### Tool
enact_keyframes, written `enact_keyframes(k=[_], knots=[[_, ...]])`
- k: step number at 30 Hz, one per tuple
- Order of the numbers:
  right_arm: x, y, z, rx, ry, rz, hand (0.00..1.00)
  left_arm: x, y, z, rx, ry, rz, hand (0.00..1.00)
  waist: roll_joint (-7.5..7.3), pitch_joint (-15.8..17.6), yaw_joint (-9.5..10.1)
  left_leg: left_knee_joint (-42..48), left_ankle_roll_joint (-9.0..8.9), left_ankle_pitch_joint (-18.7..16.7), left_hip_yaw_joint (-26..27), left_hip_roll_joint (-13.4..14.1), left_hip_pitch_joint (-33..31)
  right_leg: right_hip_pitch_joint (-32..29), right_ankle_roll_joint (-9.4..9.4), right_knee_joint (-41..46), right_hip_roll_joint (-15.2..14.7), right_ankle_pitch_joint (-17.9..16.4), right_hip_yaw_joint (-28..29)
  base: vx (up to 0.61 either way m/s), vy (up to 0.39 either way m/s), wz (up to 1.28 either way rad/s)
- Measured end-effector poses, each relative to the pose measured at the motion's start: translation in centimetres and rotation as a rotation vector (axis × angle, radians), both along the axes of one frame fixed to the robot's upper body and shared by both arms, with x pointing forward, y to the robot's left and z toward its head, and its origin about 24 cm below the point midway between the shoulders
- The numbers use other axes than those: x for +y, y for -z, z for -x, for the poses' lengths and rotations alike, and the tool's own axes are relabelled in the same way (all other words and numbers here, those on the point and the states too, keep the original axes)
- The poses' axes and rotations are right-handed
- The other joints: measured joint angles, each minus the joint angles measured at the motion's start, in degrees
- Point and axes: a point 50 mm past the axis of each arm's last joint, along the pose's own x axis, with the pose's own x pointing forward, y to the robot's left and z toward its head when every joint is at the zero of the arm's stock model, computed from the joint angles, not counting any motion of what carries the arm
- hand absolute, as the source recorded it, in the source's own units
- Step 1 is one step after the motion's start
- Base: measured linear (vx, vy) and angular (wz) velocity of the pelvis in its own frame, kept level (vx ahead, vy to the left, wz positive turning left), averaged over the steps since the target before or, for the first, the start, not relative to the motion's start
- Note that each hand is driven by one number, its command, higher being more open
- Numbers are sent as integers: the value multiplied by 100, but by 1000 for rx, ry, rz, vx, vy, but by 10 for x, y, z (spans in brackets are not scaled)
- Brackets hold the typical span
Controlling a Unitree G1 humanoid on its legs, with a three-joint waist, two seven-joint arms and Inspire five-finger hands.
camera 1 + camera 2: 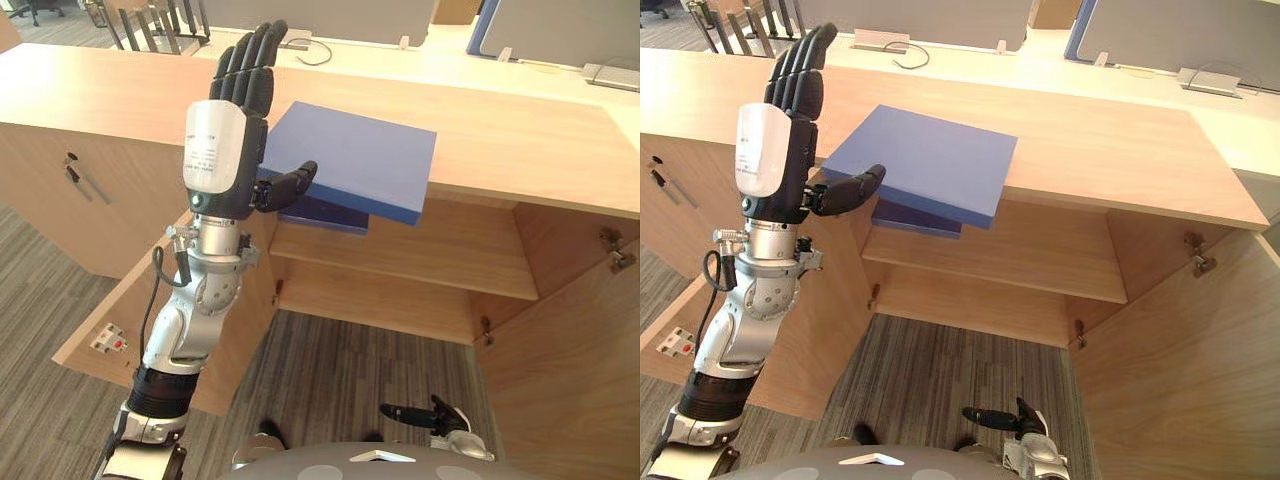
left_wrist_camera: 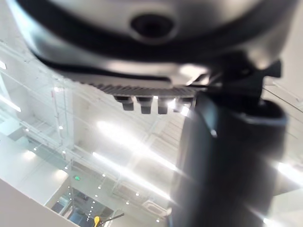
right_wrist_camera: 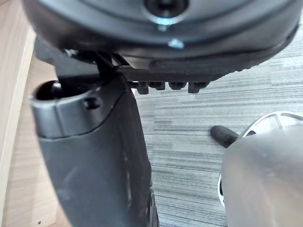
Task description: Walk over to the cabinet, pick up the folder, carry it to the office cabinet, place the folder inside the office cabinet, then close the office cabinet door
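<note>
Fingers of the right hand lie nearest, low over the carpet floor, stretched out loosely and holding nothing. Higher up, the left hand is raised with its fingers straight and apart from any grip, pointing upward. Its thumb juts sideways along the near edge of the blue folder. I cannot tell whether the thumb bears the folder or only touches it. The folder sits at the front lip of the wooden counter, overhanging the open office cabinet below. A darker blue slab shows just under it; whether that is a second folder or the same one's lower cover is unclear. The step in hand looks like getting the folder down onto the shelf. To do it well, the left hand probably needs a real hold first, fingers on top and thumb beneath. The folder should then stay level as it drops below the counter lip, and slide in deep enough to clear the doors. By count there are one light blue folder, one darker slab, one shelf dividing two compartments, and two open doors, the left door and the right door. Two cables lie on the far desk.
</note>
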Motion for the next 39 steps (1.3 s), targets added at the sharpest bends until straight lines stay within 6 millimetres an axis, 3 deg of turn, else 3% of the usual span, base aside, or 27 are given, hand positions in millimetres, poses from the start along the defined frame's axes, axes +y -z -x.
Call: enact_keyframes(k=[15, 25, 32, 39], knots=[[-6, 4, 23, 62, 42, 4, 100, -2, 15, -16, 174, 61, -93, 100, 24, -25, -143, -68, -12, -34, 110, -63, 95, 43, 28, -167, 1, 109, 133, 36, 54, -5], [-8, 5, 28, 71, 63, 3, 100, -5, 17, -17, 220, 113, -63, 100, 25, -25, -161, -72, -12, -38, 149, -60, 153, 55, 22, -169, -2, 118, 175, 24, 52, -2], [-7, 5, 29, 73, 63, 1, 100, -3, 37, -26, 327, 102, -87, 100, 26, -24, -241, -73, -43, -70, 192, -60, 188, 62, 25, -198, -4, 128, 216, 25, 54, -3], [-7, 5, 30, 73, 65, -5, 100, -2, 44, -29, 369, 96, -111, 100, 29, -21, -295, -62, -43, -84, 278, -60, 191, 36, 27, -182, -4, 144, 320, 66, 56, -8]])
